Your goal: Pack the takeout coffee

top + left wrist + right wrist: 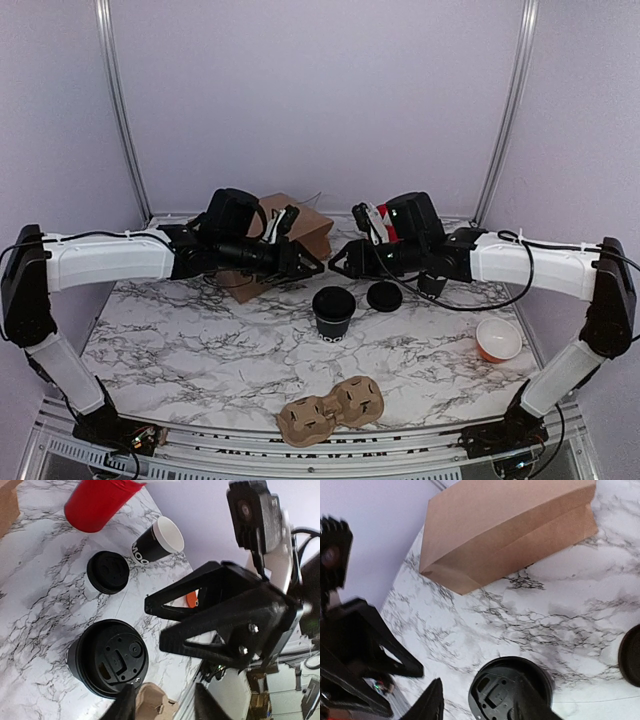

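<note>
Collision risk: left pincer [308, 245] and right pincer [345, 245], both spread apart and empty, hung nearly tip-to-tip near the takeout coffee [333, 312] at centre frame; simultaneous descent could topple it.

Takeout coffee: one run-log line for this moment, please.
takeout coffee: lidded, upright, not packed | left gripper: open, empty | right gripper: open, empty | cup carrier: empty | paper bag: at back

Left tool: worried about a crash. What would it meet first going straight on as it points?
Probably the right tool, facing it close ahead; depth is unclear.
</note>
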Robot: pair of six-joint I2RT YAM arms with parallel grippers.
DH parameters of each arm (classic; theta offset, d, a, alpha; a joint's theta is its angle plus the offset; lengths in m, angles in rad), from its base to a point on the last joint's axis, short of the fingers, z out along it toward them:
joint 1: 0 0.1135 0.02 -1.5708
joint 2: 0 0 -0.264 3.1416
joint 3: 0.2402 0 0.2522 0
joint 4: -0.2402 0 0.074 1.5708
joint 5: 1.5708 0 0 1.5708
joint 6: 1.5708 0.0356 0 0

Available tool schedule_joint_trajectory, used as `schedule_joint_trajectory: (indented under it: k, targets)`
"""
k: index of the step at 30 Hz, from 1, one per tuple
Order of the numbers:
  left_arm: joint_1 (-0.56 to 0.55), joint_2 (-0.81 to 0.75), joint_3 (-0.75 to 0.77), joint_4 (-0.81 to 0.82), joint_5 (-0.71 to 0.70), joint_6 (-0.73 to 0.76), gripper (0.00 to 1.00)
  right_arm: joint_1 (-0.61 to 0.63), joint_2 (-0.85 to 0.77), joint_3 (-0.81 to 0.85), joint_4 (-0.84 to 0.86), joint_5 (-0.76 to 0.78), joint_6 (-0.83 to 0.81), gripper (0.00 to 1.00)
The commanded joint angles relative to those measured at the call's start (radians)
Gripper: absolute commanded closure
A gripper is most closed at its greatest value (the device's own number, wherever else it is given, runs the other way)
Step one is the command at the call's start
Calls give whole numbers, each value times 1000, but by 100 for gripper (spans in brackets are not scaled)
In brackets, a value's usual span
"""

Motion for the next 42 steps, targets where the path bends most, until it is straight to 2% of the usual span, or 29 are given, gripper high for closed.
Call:
schedule_joint_trajectory:
  k: [1, 4, 9, 15, 19, 25, 34, 42]
  targets:
    - [7, -116, 47, -166, -197, 144, 48, 64, -14, 100, -244, 254, -142, 43]
    - [33, -175, 34, -199, -277, 186, 29, 86, -7, 123, -288, 312, -159, 25]
    - [74, -252, -13, -218, -360, 227, 2, 146, 19, 180, -376, 407, -189, 11]
    - [113, -308, -16, -289, -432, 281, 1, 195, 68, 244, -446, 454, -207, 7]
    - [176, -323, 5, -353, -418, 314, 1, 216, 104, 278, -485, 474, -209, 7]
    - [229, -350, -25, -360, -388, 342, 1, 234, 159, 308, -511, 499, -200, 7]
    - [299, -362, -63, -358, -362, 331, 1, 257, 222, 363, -559, 537, -187, 16]
    - [310, -359, -69, -359, -346, 327, 1, 271, 249, 380, -573, 563, -177, 25]
